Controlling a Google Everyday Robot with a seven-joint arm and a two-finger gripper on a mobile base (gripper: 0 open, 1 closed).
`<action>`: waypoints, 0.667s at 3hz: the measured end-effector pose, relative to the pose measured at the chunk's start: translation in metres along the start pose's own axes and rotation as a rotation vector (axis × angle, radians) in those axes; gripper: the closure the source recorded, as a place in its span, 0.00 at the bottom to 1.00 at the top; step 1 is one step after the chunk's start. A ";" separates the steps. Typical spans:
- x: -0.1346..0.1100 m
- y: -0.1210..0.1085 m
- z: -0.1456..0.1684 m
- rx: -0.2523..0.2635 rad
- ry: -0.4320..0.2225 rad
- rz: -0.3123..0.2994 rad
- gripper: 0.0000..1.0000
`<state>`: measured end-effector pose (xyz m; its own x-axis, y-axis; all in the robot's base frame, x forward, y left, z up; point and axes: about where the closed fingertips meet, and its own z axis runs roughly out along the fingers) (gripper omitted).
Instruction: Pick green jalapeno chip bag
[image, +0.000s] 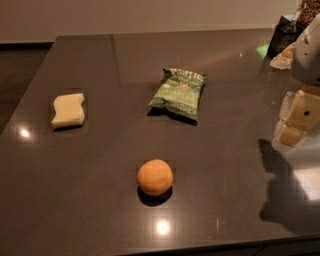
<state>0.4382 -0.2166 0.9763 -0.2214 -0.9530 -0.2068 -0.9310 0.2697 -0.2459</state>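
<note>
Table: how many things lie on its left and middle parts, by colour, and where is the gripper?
Green: 1, the green jalapeno chip bag
Orange: 1, the orange
Pale yellow: 1, the sponge
Total: 3
Gripper: at the right edge, touching none.

Single camera, high over the bench near edge, looks down and forward toward 12 o'clock, mid-range; end effector sits at 3 o'clock.

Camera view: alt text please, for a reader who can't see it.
A green jalapeno chip bag lies on a dark table, the gripper apart at the right edge. An orange sits nearer the camera, a pale sponge to the left.
</note>
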 end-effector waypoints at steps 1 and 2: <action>0.000 0.000 0.000 0.002 0.000 0.000 0.00; -0.010 -0.022 0.010 -0.003 -0.046 0.008 0.00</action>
<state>0.4635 -0.2114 0.9738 -0.2154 -0.9435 -0.2517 -0.9301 0.2768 -0.2416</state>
